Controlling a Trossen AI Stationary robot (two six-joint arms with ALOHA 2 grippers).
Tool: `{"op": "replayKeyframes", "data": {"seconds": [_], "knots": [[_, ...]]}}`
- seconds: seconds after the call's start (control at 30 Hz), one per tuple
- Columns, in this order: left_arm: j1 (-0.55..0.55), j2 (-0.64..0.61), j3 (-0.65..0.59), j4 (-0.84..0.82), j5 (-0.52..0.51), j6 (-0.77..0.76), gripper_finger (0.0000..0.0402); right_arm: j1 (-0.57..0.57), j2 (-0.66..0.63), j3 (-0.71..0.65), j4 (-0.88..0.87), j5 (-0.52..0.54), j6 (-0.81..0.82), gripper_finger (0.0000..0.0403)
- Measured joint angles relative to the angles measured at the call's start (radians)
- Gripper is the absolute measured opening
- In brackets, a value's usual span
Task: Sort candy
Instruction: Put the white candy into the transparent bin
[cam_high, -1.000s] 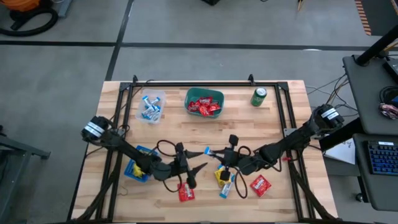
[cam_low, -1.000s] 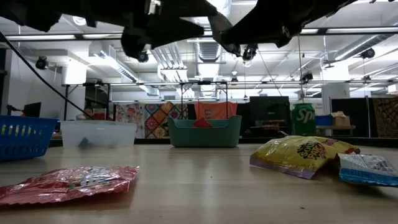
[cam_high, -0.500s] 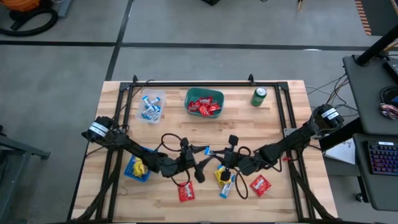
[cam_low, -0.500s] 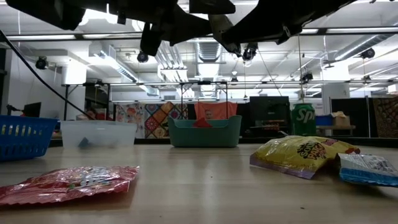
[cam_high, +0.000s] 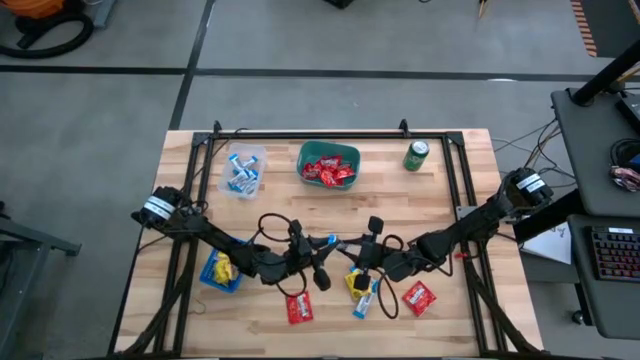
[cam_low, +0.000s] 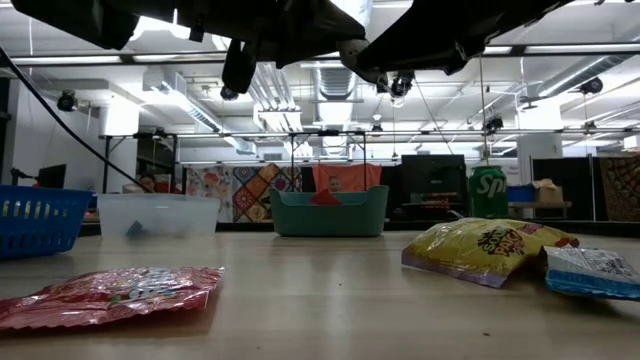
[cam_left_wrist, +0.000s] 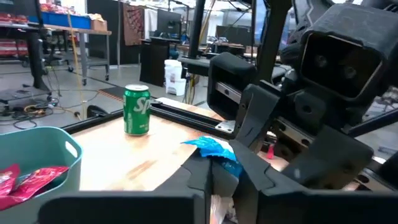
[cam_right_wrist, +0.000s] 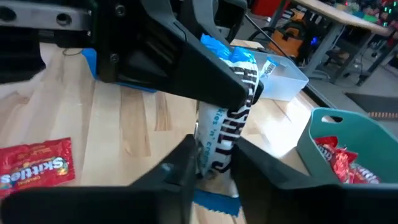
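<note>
Above the middle of the wooden counter (cam_high: 300, 215) the 2 tools meet over 1 blue-and-white wrapper (cam_right_wrist: 227, 134). The right wrist view shows it best — a crinkly printed sweet standing upright between the right tool's (cam_right_wrist: 214, 165) fingers, which pinch its lower part, while the left tool (cam_left_wrist: 211, 171) clamps its blue upper end. From overhead only a small blue scrap shows at the meeting point; whether the right tool's grip has begun to slacken is hard to tell.

The overhead view alone gives the layout: a clear tub (cam_high: 243, 170) of blue-and-white sweets and a teal bin (cam_high: 328, 165) of red packets at the far side, a blue basket (cam_high: 222, 270) holding yellow at the near left, a green can (cam_high: 416, 155) far right. Loose on the near counter lie 2 flat glossy red packets (cam_high: 298, 309), a puffy yellow packet (cam_low: 485, 250) and another blue-and-white sweet (cam_high: 364, 299).
</note>
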Motion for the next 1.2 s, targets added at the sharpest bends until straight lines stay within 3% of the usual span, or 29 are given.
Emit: {"op": "replayKeyframes", "data": {"seconds": [0.17, 0.3, 0.5, 0.73, 0.9, 1.07, 1.2], "knots": [[-0.005, -0.022, 0.0, -0.029, -0.065, 0.073, 0.0013, 0.0, -0.019, 0.0, -0.017, -0.002, 0.036, 0.0168], [-0.009, -0.122, 0.0, -0.212, -0.166, 0.119, 0.0006, 0.0, -0.066, 0.0, -0.113, -0.002, 0.123, 0.0206], [0.026, -0.354, 0.0, -0.825, -0.252, -0.073, 0.0006, 0.0, -0.113, -0.001, -0.242, -0.001, 0.241, 0.023], [0.159, -0.587, 0.0, -1.632, -0.251, -0.614, 0.0006, 0.0, -0.107, -0.001, -0.265, -0.002, 0.273, 0.0226], [0.302, -0.619, -0.003, -1.917, -0.17, -0.849, 0.0006, 0.0, -0.099, -0.002, -0.265, -0.009, 0.298, 0.0226], [0.456, -0.578, -0.005, -1.967, 0.023, -0.823, 0.0007, 0.0, -0.099, -0.002, -0.266, -0.009, 0.308, 0.0226], [0.541, -0.524, -0.005, -1.992, 0.061, -0.798, 0.0023, 0.0, -0.099, -0.002, -0.277, -0.017, 0.317, 0.0226]]}}
